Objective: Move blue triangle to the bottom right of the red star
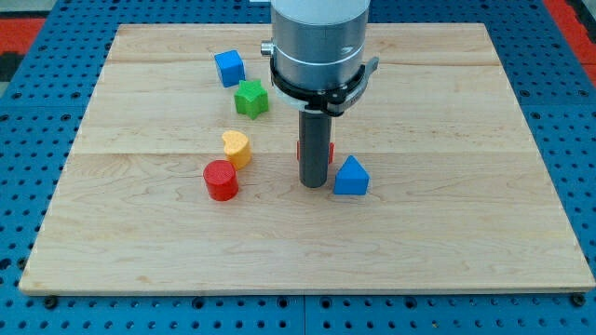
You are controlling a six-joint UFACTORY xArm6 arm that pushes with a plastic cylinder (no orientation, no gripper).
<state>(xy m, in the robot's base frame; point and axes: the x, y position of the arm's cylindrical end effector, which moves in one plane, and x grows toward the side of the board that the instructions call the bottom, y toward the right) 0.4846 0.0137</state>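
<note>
The blue triangle (pixel 351 177) sits on the wooden board near the middle, just right of my rod. My tip (pixel 313 185) rests on the board right beside the triangle's left side, close to it or touching it. A red block (pixel 330 152), mostly hidden behind the rod, shows as a sliver just above and left of the blue triangle; its shape cannot be made out.
A blue cube (pixel 229 68) and a green star (pixel 250 99) lie at the upper left. A yellow heart (pixel 237 148) and a red cylinder (pixel 222 180) lie left of my rod. The wooden board (pixel 466 233) sits on a blue pegboard.
</note>
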